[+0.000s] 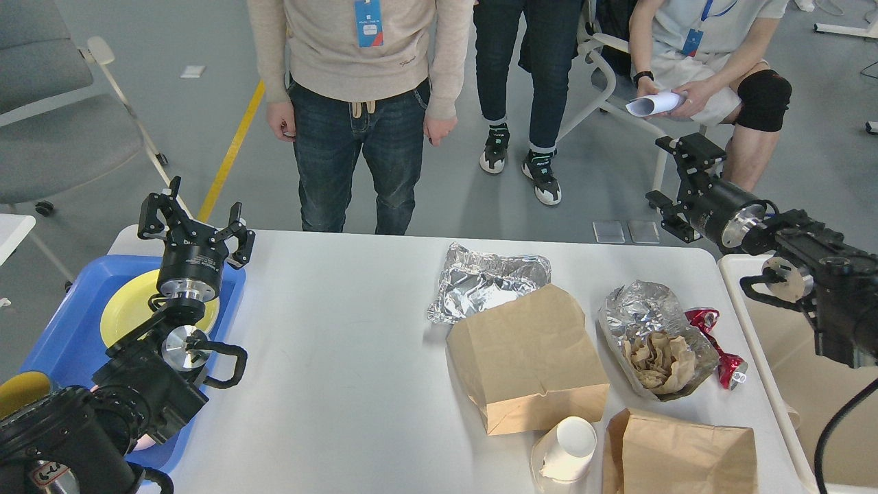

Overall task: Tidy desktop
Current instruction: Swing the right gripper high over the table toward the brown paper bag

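The white desktop fills the middle of the head view. On its right half lie a crumpled foil sheet, a brown paper bag, a foil wrap holding crumpled brown paper, a crushed red can, a white paper cup standing upright and a second paper bag. My left gripper is open and empty, raised above the blue tray at the desktop's left edge. My right gripper is open and empty, held beyond the far right corner.
A blue tray with a yellow plate sits at the left edge. A beige bin stands off the right side. Two people stand behind the table and one sits at the back right. A grey chair is at far left.
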